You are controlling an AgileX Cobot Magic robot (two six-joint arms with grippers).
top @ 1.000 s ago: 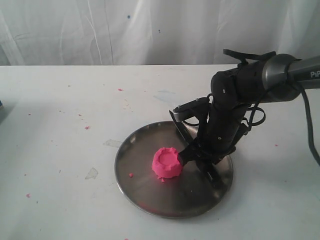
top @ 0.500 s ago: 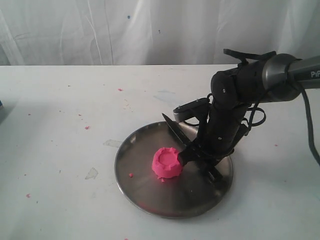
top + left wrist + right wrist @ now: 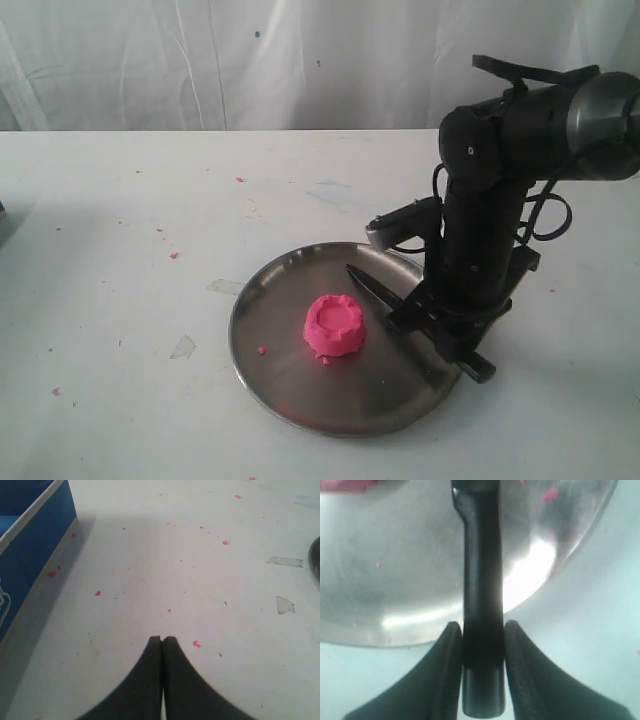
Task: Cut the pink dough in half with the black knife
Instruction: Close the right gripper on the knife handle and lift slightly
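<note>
The pink dough is one round puck with a dimpled top, sitting left of the middle of the steel plate. The black knife is slanted over the plate's right half, its tip pointing to the back and its blade just right of the dough, apart from it. My right gripper is shut on its handle. In the right wrist view the fingers of the right gripper press both sides of the handle above the plate. My left gripper is shut and empty over bare table.
Pink crumbs dot the white table, and one lies on the plate. Tape scraps lie left of the plate. In the left wrist view a blue box stands beside the left gripper. A white curtain hangs behind.
My right gripper has closed on the knife handle. The arm has straightened and shifted right, drawing the knife away from the dough. The dough has not moved.
</note>
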